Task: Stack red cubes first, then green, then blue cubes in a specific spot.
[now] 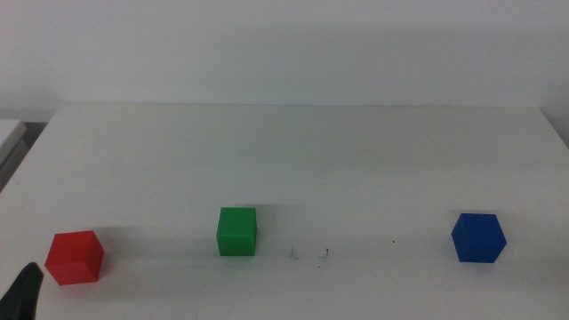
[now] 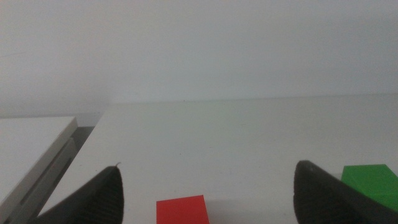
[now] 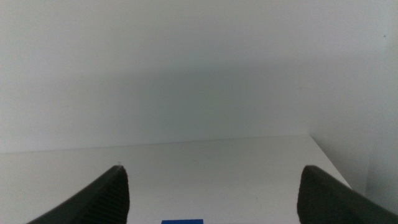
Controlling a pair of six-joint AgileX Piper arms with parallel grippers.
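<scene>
Nearest the lens, the left gripper [image 2: 205, 186] hung with jaws spread wide above the red cube [image 2: 181, 210] at the desk's [image 1: 293, 151] front-left corner — light, rigid, matte, best pinched on opposite flat faces; right gripper [image 3: 211, 186] likewise gaped, waiting above the blue cube [image 3: 182, 221].

A white table [image 1: 302, 151] with a matte top is seen, and everything else is placed against it. Directly behind its far edge a plain, pale grey-white wall [image 1: 284, 44] is set, bare and evenly lit. A soft shadow band is cast along the wall just above the table's far edge. Beside the table's left edge, a second white surface [image 2: 31, 146] is seen, separated from it by a narrow dark gap. Light is diffuse throughout.
</scene>
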